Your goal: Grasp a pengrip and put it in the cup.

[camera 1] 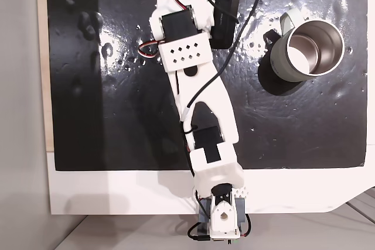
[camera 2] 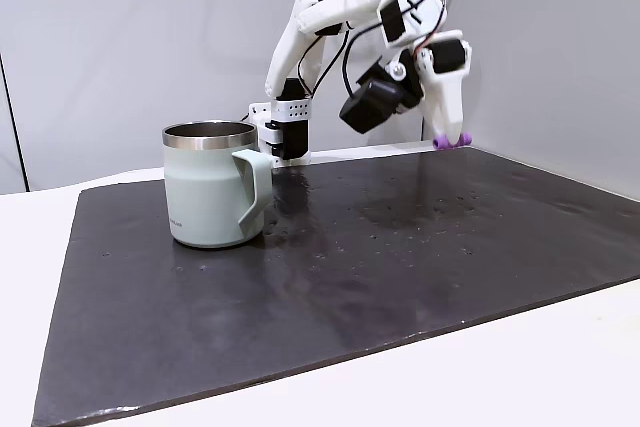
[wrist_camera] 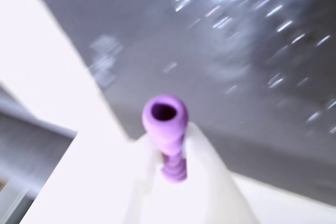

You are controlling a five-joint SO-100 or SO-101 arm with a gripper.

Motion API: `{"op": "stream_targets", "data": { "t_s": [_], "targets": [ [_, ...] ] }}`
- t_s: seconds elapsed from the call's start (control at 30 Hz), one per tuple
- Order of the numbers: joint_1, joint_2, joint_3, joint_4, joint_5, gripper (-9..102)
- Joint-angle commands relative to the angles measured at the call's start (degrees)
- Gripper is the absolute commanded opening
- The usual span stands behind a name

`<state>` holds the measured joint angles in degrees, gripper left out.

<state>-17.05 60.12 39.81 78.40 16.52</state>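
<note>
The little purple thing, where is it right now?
The purple grip is pinched in the gripper, held up above the black mat. In that fixed view it is far to the right of the cup.

wrist view blurred, pengrip (wrist_camera: 167,129) partly claw-hidden

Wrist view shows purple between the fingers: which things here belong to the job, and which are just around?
Job things:
- pengrip, pinched in the hand, lifted off the mat
- cup, upright on the mat, apart from the hand

Just around:
- black mat
- white table beneath it
- black camera mounted on the arm
</note>
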Motion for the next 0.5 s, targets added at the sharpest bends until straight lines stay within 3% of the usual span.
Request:
{"op": "stream_targets", "data": {
  "t_s": [0.0,0.27,0.47],
  "targets": [
    [1.2,8.0,-6.0,1.1,-1.5,0],
    [3.4,14.2,-5.6,5.8,-2.5,0],
    [10.5,21.6,1.0,8.4,-4.7,0]
  ]
}}
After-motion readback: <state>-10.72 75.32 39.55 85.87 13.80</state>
